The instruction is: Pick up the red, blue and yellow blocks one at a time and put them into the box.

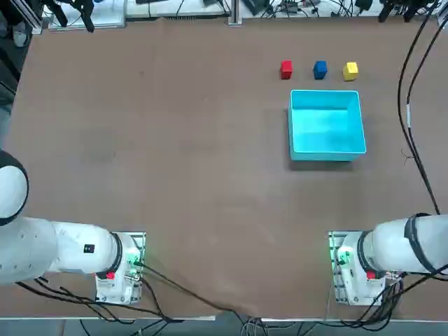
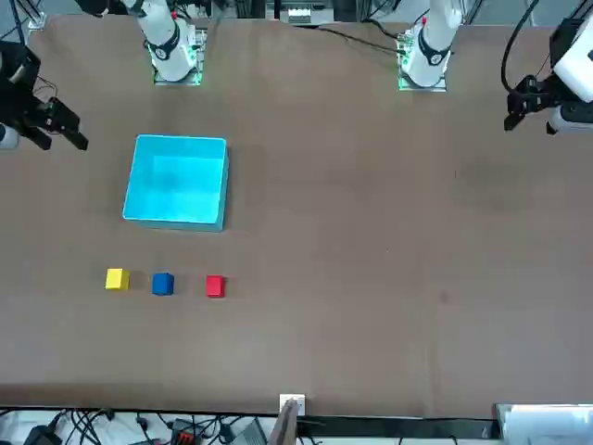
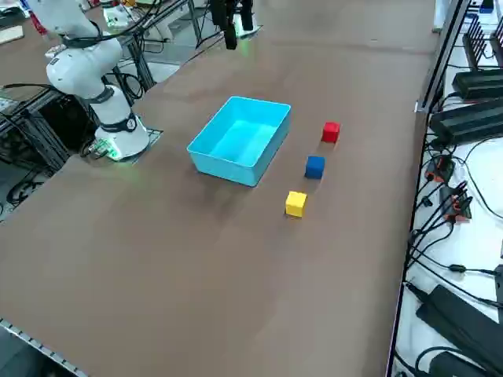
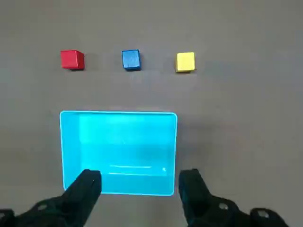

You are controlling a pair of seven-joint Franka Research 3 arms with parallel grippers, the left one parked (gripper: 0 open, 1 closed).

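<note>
While the claw [image 4: 140, 176] hangs up high w/ its two fingers spread wide and nothing b/w them, all 3 blocks sit on the surface [image 1: 189, 175], on the far side of the box [image 1: 326, 124] from where the arm is bolted down. So the big thing for the next move is prob. this: the blocks are farther out than the claw, past the box, and down low. From the front view, the claw looks to be off to the robot's right of them too, so it likely has to go out, a bit left, then down. How far it must drop, I can't tell. The red block [image 1: 286, 69] is the one most to the left, the blue block [image 1: 320, 69] is in the mid., and the yellow block [image 1: 351, 71] is on the right end. They make a row w/ gaps b/w them, near the box's far wall but not touching it. If red goes 1st, as the task says it 1st, the claw has the longest way to go left. Each block is a cube, so no long way to line up w/; the fingers just need to go on two flat sides, w/o bumping blue or the box wall. Box has no blocks in it, so 0 of 3 done.
</note>
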